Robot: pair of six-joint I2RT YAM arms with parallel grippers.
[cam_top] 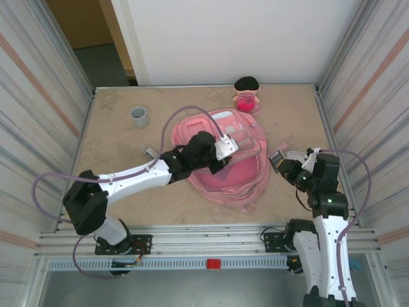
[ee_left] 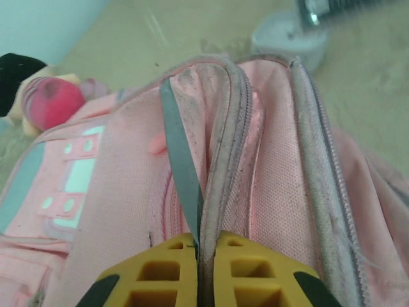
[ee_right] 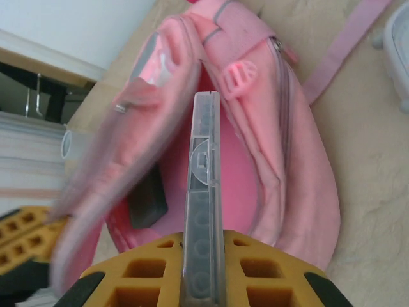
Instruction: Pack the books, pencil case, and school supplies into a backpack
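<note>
The pink backpack (cam_top: 238, 167) lies flat in the middle of the table with its main opening gaping. My left gripper (cam_top: 227, 148) is over its top, and its yellow jaws (ee_left: 204, 242) are shut on the grey-edged zip rim of the backpack (ee_left: 275, 192), holding the flap up. My right gripper (cam_top: 280, 160) hovers at the backpack's right side. It is shut on a flat clear plastic case (ee_right: 203, 192), held on edge and pointing at the pink opening (ee_right: 236, 192). A dark rectangular corner (ee_right: 147, 201), which looks like the book, shows inside the opening.
A grey cup (cam_top: 139, 116) stands at the back left. A pink-and-black plush doll (cam_top: 246, 94) sits behind the backpack. A small pale item (cam_top: 151, 151) lies left of the backpack, by the left arm. Striped curtains close in both sides of the table.
</note>
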